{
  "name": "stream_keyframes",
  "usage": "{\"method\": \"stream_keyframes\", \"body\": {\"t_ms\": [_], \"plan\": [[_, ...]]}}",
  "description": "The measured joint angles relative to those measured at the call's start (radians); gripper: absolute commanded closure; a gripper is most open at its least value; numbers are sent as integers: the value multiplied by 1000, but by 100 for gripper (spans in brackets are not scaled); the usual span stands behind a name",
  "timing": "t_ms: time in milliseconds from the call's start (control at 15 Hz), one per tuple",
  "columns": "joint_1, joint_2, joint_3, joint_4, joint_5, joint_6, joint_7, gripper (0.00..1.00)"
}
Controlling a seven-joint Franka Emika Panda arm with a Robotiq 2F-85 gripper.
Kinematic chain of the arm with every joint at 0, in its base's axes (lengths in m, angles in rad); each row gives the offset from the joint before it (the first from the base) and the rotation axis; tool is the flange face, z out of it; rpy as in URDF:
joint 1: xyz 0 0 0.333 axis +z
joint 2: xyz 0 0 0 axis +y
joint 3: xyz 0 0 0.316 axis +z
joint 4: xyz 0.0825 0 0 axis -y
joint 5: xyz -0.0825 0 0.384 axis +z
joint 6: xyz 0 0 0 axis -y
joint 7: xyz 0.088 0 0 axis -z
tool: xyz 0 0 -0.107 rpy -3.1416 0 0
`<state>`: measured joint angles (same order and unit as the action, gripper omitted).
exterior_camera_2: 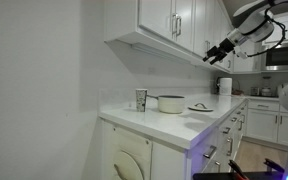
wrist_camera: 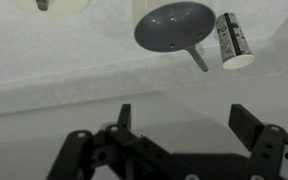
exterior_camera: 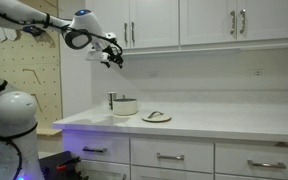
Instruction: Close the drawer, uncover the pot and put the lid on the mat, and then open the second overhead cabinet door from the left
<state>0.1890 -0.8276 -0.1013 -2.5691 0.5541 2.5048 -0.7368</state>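
Note:
My gripper is open and empty, held high just below the overhead cabinets and above the pot. Its two fingers are spread apart with nothing between them. The white pot stands on the counter without a lid. The lid lies flat on the mat beside it; in the wrist view the pot has a short handle. The second overhead door from the left is shut. The drawers under the counter are shut.
A cup stands beside the pot on the side away from the lid. A white cylinder shows far behind the pot. A paper towel roll stands farther along the counter. A pegboard wall is beside the arm.

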Motion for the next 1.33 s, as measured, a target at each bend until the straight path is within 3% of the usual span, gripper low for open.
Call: {"method": "stream_keyframes", "body": {"t_ms": [533,933,1333], "plan": [[131,-46,7,-57,-105,282,179,0],[213,-49,-62,-48,-242,329,236,0],[332,-50,-188,21,-272,329,232,0]]}}
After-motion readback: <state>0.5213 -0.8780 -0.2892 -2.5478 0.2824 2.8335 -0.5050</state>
